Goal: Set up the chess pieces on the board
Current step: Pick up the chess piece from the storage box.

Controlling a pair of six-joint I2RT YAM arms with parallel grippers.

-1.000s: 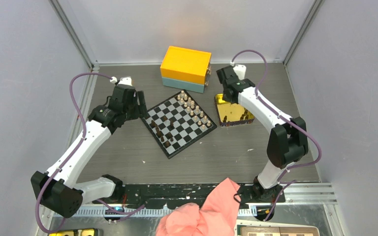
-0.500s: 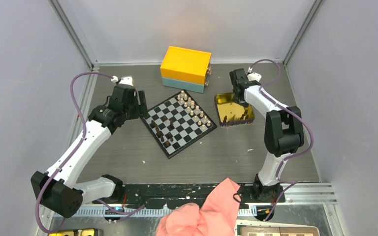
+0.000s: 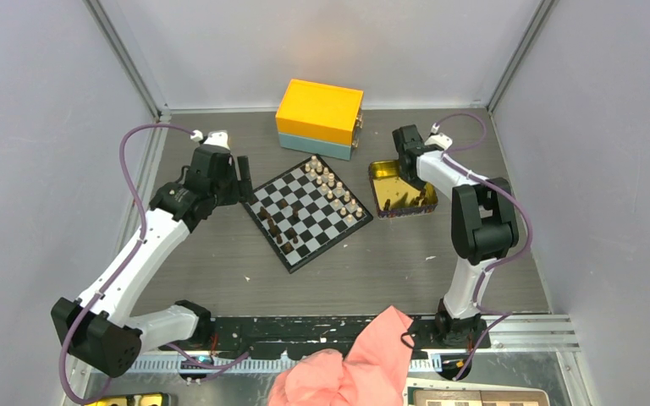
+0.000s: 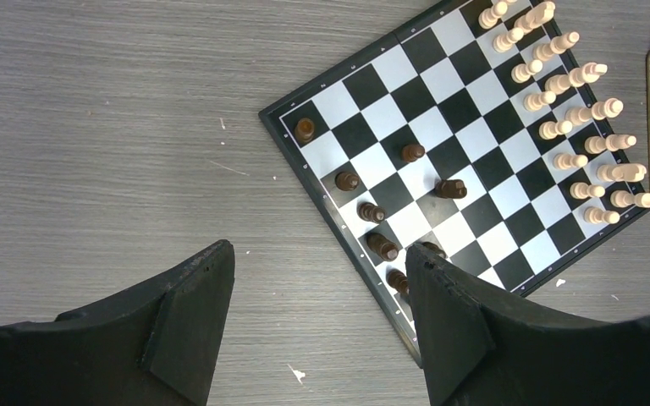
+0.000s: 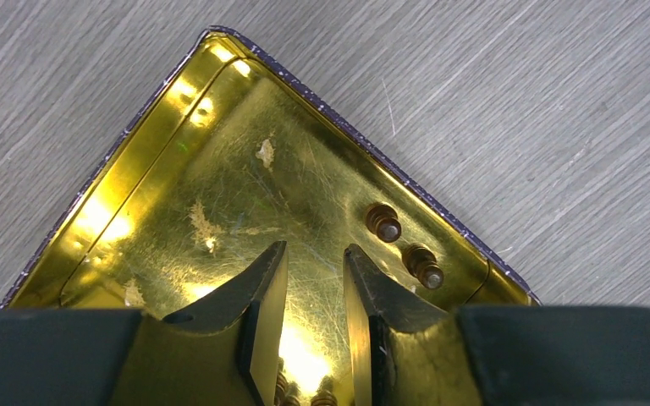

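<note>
A: How far along are you with the set-up?

B: Begin at the left of the top view. Your left fingers [image 4: 190, 326] stand wide apart and hold nothing. They are above the grey wood-grain tabletop [image 4: 93, 127], near the left corner of the board [image 4: 465, 135]. The board lies like a diamond in the middle of the frame. It is flat, with black and white squares inside a thin dark border.

A: And the pieces?

B: The dark brown pieces [image 4: 371, 211] are only partly done, I judge. About eight are placed loosely near the lower left edge, not in clean rows, and one seems to lie on its side. The light tan pieces [image 4: 569, 159] fill two neat rows along the upper right edge, so that side looks finished. All are small turned wood with round heads.

A: What is left for you?

B: More dark pieces wait in the gold tin [image 5: 220, 169], to the right of the board. It is shiny, scratched metal with a rounded corner. Your right fingers [image 5: 264, 309] hang over it with a narrow gap between them, empty. Two pieces lie by the tin's wall just to their right. These have to go across, and the dark rows need straightening.
</note>
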